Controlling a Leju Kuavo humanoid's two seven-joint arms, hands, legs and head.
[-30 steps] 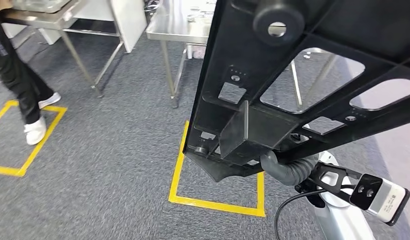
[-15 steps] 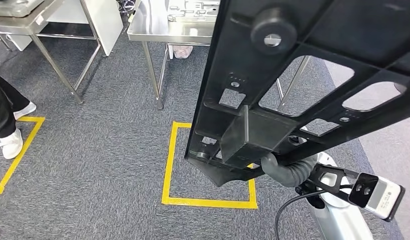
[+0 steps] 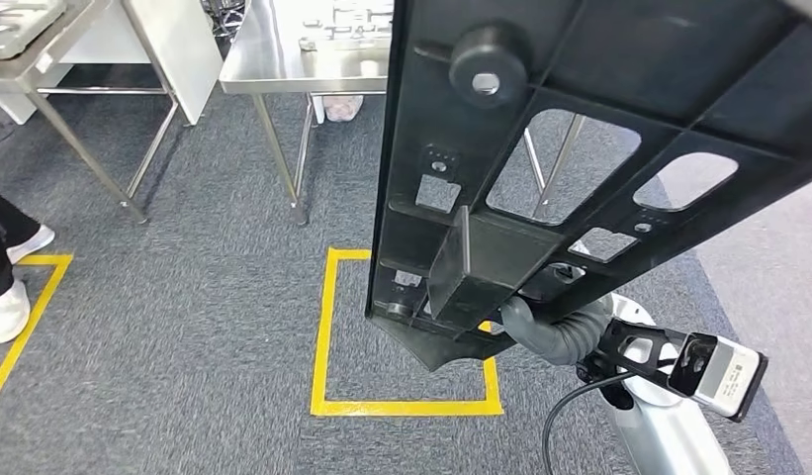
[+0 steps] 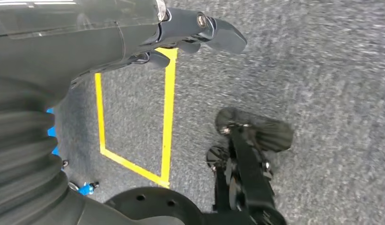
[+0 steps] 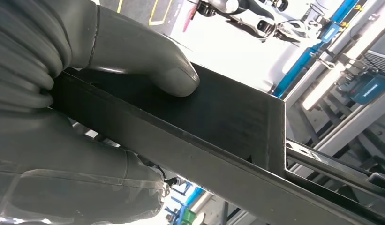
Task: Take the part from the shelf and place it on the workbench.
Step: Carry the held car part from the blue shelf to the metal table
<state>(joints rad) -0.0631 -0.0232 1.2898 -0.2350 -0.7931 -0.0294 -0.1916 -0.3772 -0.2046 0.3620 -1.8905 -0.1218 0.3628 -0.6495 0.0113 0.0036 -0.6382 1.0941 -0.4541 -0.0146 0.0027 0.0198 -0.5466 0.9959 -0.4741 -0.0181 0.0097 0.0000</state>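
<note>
While the right hand [image 5: 87, 117] clamps a flat edge of the black part [image 3: 540, 168] — thumb pressed on one face, fingers under the other — the part hangs tilted in the air, high above the grey carpet [image 3: 184, 327] and a yellow tape square [image 3: 327, 327]. Its frame has several cut-outs and a round knob near the top. Beyond it stands a steel workbench [image 3: 273, 64] with a moulded tray [image 3: 347, 20] on top; its contents are too small to tell. The left hand [image 4: 190, 30] holds nothing, fingers loosely extended over the carpet. At the left edge — a person's white shoe [image 3: 6, 309].
</note>
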